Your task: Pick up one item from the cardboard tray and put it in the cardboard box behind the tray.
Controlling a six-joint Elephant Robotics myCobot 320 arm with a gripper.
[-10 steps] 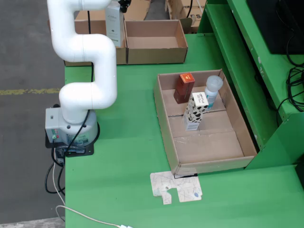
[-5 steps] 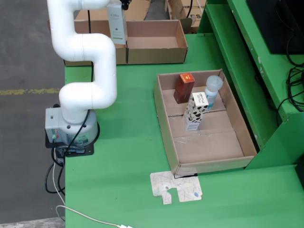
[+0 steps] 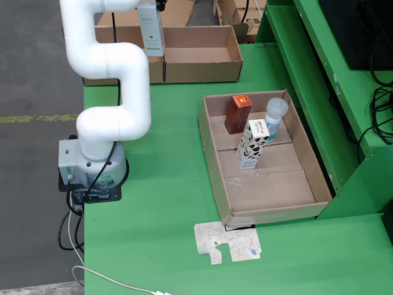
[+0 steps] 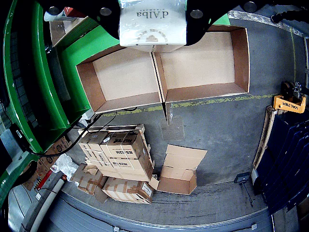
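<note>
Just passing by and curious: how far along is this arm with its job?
Picked: a white carton hangs in the pincer over the two boxes behind the tray. Left: letting it drop inside. Three items remain in the tray.

Item count, referenced to the cardboard tray (image 3: 270,196):

- Inside the tray: three items, namely one brown carton (image 3: 237,114), one black-and-white patterned carton (image 3: 251,145) and one capped bottle (image 3: 275,118).
- Behind the tray: two open cardboard boxes (image 3: 199,54), side by side.
- Above those boxes: one white carton (image 3: 150,27).
- In front of the tray: one flat card cut-out (image 3: 228,242).
</note>
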